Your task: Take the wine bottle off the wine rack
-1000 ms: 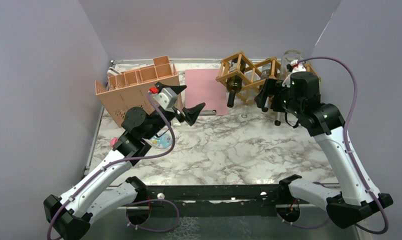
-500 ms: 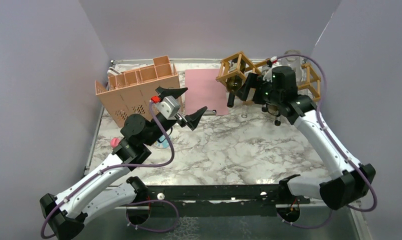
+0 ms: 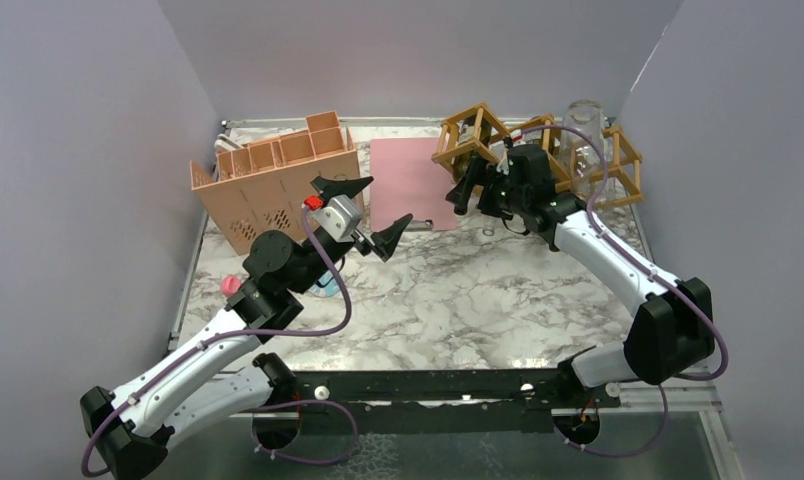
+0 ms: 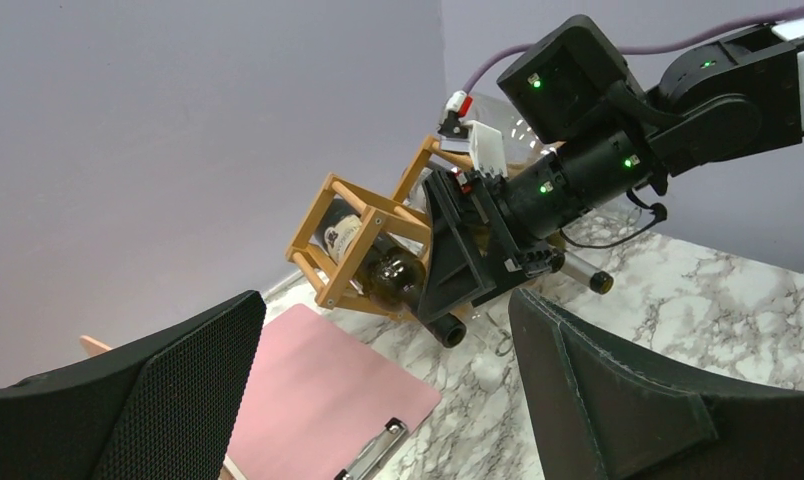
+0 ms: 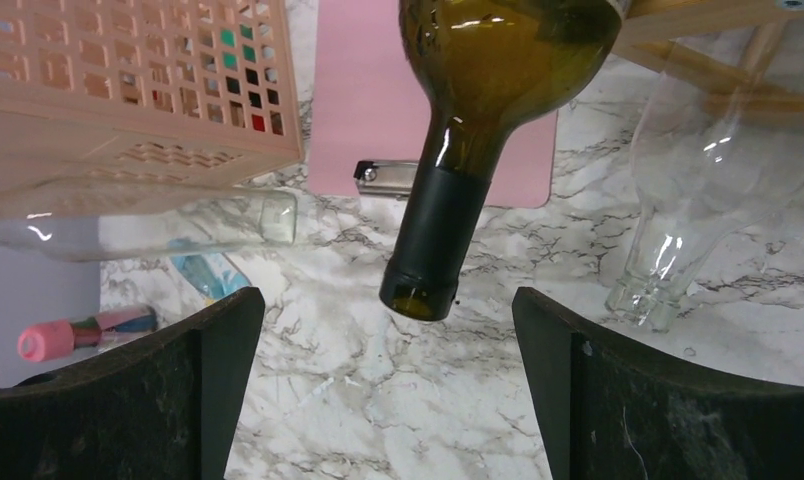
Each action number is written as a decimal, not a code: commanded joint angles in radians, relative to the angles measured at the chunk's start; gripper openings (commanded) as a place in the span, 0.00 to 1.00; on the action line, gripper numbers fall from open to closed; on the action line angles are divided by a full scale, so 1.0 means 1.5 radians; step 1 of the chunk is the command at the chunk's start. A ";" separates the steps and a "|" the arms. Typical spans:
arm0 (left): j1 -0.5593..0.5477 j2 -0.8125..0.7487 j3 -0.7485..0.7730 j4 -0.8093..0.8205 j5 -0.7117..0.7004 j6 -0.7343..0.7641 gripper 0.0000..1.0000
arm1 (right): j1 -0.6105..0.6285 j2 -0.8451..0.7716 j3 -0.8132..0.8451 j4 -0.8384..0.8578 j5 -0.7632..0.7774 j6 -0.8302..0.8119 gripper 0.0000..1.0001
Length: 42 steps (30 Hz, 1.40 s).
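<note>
Two fingers of my right gripper (image 5: 386, 295) now stand wide apart on either side of the wine bottle (image 5: 478, 90), its dark capsuled neck pointing down between them. They clamp on nothing yet. A second ago this hand was over at the right end of the wine rack (image 3: 475, 125); it has swept left along the front of the lattice and now faces the leftmost cell, where the bottle lies with its neck sticking out toward the table. That puts the reach nearly behind me. What is left, as I judge it, is to ease forward, close on the neck or shoulder, and draw the bottle straight out along the cell's slope so it does not catch a stick.

My left gripper (image 3: 383, 198) hangs above the middle of the table, fingers also spread and holding nothing. It has barely shifted in that second, and it looks on at the rack from a distance.

Under everything is a white marble-patterned table (image 3: 458, 290), closed in by plain lavender walls (image 3: 418, 50). A pink clipboard (image 3: 408, 180) lies flat just left of the rack, below the bottle's neck in my right wrist view. Further left stands a salmon perforated box (image 3: 278, 185). A clear glass bottle (image 5: 698, 190) rests in the rack to the right of the green one, close enough that a sideways pull could knock it. A pink-capped marker (image 5: 78, 335) lies well off to the left.
</note>
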 commanded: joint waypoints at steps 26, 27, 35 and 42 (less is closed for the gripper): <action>-0.022 -0.008 -0.016 0.031 -0.039 0.016 0.99 | -0.256 -0.163 0.067 -0.183 0.227 -0.187 0.98; -0.023 -0.009 -0.017 0.031 -0.040 0.017 0.99 | -0.267 -0.159 0.059 -0.176 0.210 -0.186 0.97; -0.026 -0.009 -0.018 0.031 -0.045 0.017 0.99 | -0.337 -0.126 0.017 -0.104 0.059 -0.186 0.84; -0.029 -0.008 -0.019 0.033 -0.048 0.020 0.99 | -0.389 -0.097 -0.003 -0.063 -0.069 -0.176 0.68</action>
